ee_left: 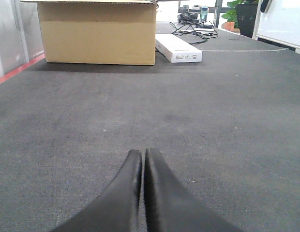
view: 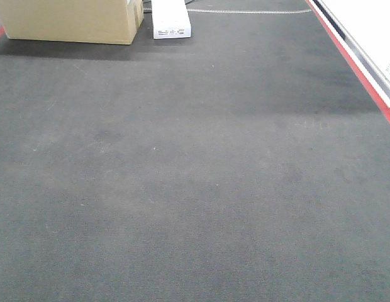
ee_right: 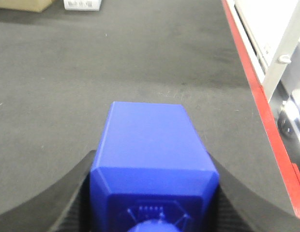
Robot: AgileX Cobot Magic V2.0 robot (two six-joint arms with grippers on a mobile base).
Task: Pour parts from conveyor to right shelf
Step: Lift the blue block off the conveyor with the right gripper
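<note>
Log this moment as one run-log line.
left gripper: jaws shut, empty, over belt | right gripper: jaws shut on block, above belt | stage: block held, pour pending

Soft even light is falling, the cardboard box at 11 o'clock casting a shadow, the blue block blurring.
</note>
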